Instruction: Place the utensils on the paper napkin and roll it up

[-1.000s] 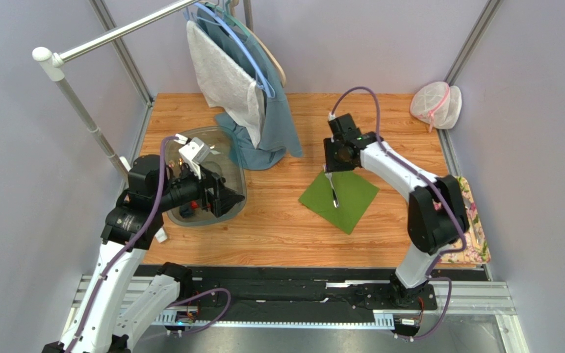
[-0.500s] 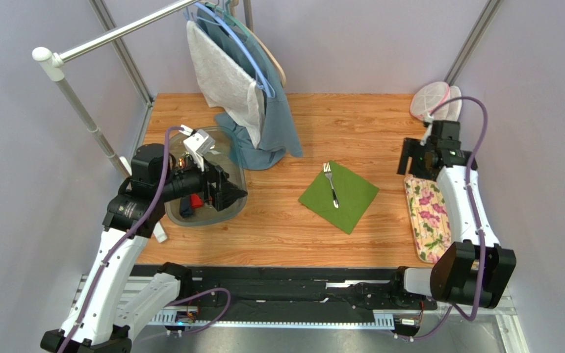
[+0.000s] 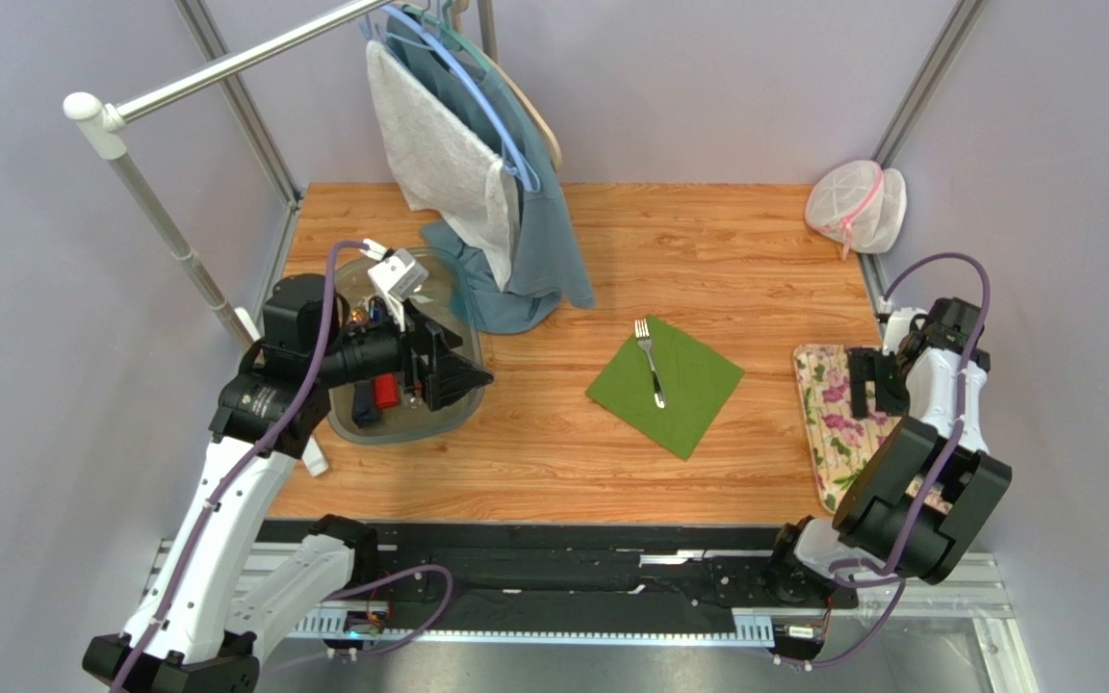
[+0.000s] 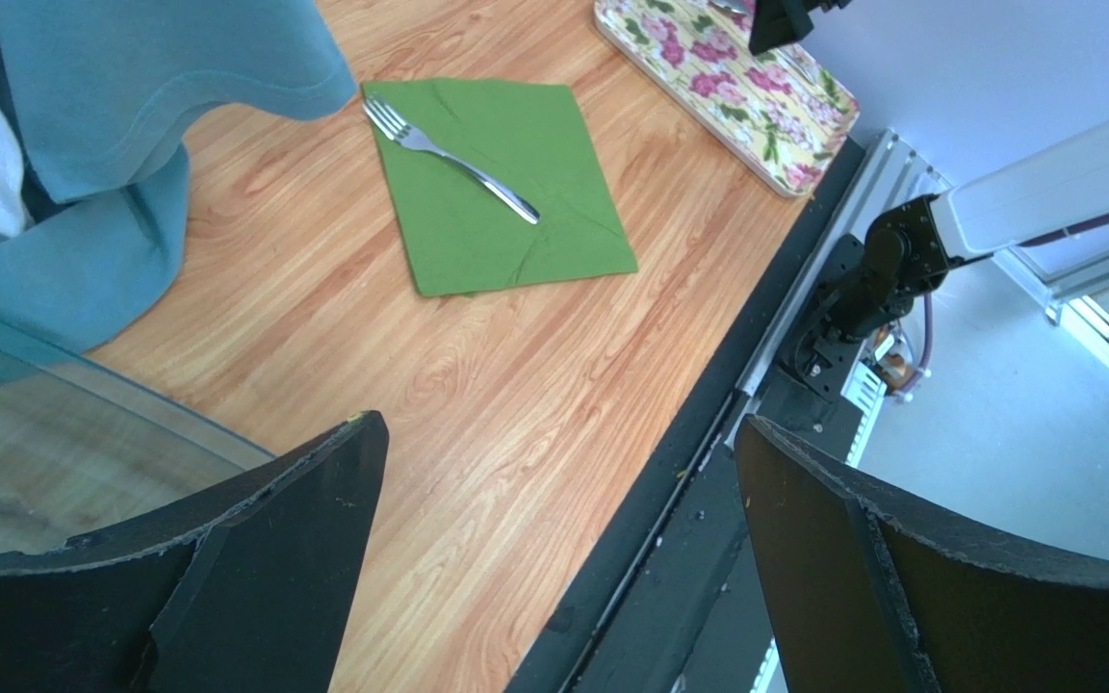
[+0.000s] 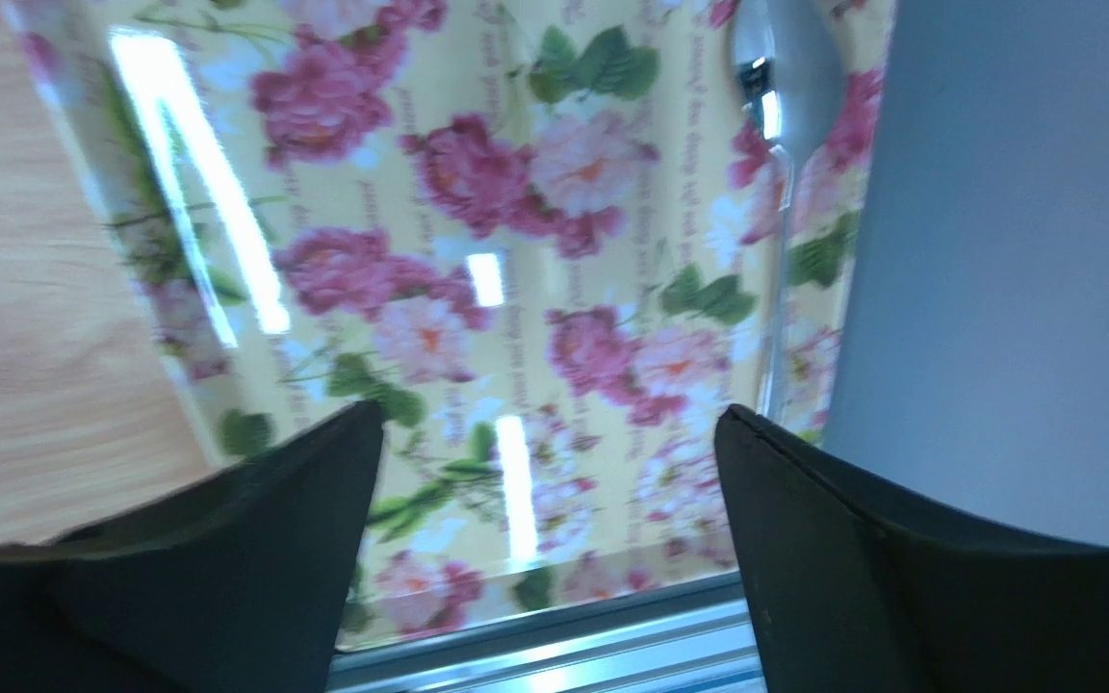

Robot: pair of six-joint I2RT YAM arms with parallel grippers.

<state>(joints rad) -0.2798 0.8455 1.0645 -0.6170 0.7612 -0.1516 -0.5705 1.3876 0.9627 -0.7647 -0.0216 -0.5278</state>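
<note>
My left claw (image 4: 553, 441) hangs wide open and empty at the right side of the clear plastic tub (image 3: 370, 422), facing across the wooden tabletop (image 3: 720, 260). The thin grass-green square paper napkin (image 3: 683, 393) lies flat mid-tabletop. A silver metal fork (image 3: 650, 367) rests on it, tines toward the far side. My right claw (image 5: 546, 422) hovers over the pink flowered mat (image 5: 517, 289) at the right edge, fingers spread with nothing between them. A silvery utensil (image 5: 773, 260) lies along the mat's side.
</note>
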